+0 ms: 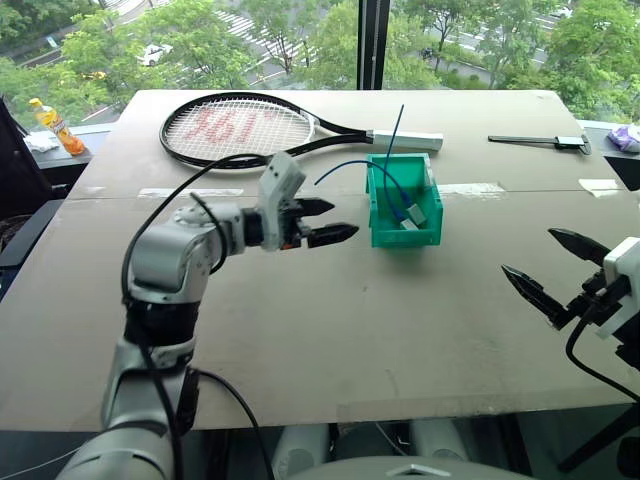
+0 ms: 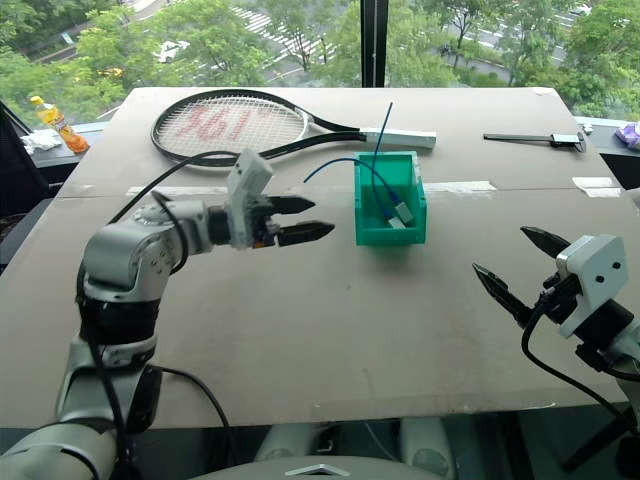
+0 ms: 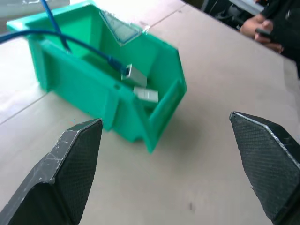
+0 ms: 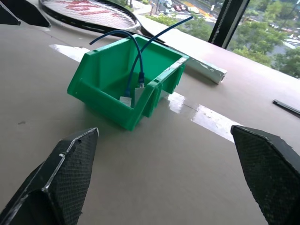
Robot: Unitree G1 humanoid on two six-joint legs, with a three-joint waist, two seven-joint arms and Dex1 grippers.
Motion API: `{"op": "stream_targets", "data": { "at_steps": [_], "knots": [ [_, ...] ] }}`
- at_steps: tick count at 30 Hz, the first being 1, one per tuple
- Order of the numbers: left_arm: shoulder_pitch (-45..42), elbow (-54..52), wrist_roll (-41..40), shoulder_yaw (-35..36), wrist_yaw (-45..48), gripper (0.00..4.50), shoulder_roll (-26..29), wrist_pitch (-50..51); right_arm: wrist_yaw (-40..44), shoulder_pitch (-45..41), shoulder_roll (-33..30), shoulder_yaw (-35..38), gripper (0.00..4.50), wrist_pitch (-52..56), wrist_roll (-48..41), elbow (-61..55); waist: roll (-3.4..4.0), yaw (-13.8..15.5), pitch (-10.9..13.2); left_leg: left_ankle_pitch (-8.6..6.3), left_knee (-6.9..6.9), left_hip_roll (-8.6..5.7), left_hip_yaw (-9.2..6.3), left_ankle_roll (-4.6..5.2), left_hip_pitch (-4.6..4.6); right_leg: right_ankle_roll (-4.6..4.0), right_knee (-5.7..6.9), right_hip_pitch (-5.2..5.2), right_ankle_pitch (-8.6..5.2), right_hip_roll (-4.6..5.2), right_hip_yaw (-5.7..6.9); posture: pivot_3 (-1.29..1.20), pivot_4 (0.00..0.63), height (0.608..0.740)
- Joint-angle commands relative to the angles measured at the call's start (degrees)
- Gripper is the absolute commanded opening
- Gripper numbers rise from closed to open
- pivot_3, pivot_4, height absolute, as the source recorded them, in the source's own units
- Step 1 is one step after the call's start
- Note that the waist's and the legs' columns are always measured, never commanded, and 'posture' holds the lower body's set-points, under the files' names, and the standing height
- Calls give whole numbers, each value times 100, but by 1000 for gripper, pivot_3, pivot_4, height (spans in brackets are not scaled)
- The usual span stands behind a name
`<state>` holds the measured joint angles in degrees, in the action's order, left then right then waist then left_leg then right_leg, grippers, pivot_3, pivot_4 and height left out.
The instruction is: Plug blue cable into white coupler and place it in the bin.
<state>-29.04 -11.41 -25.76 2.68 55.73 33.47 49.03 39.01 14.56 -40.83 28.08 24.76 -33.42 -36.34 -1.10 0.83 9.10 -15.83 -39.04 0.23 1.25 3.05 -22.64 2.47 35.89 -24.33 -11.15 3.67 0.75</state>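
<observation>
cable (image 1: 352,167) + coupler (image 3: 136,75) in bin (image 1: 378,232) | left gripper (image 1: 322,221), right gripper (image 2: 510,265): both released, empty | risk: cable tail overhangs rim (could snag, tip bin)

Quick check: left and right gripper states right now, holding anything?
Left gripper: open, empty, beside the small teal-green plastic bin.
Right gripper: open, empty, above the table.

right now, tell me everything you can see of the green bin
The bin is a small teal-green plastic box, rectangular, open-topped, with a scooped lower front wall. It sits upright on the table near the racket handle. Inside lie two pale blocks; blue cables rise from them over its rim. Neither gripper touches it.
</observation>
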Motion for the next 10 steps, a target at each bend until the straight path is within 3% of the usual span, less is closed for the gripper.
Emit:
{"op": "stream_targets", "data": {
  "at_steps": [1,6,10],
  "knots": [
    [934,-483,-31,433,357,4438,253,-1196,547,-56,-316,282,4500,-132,-124,332,0,25,0,-1,-3,-1,0,1,-1,0,-1,1,0,1,2,0,150,740],
    [2534,-517,-174,1163,767,4438,604,-1998,1358,282,-717,605,4500,-173,-137,805,0,27,0,-3,-12,-5,-1,6,-6,2,-4,5,0,10,5,0,150,740],
    [3079,-297,-218,1508,813,4438,779,-2275,1652,501,-823,663,4500,-313,30,1048,-1,9,0,-5,-5,0,1,8,-3,3,-6,2,-2,6,9,0,150,740]
  ]
}}
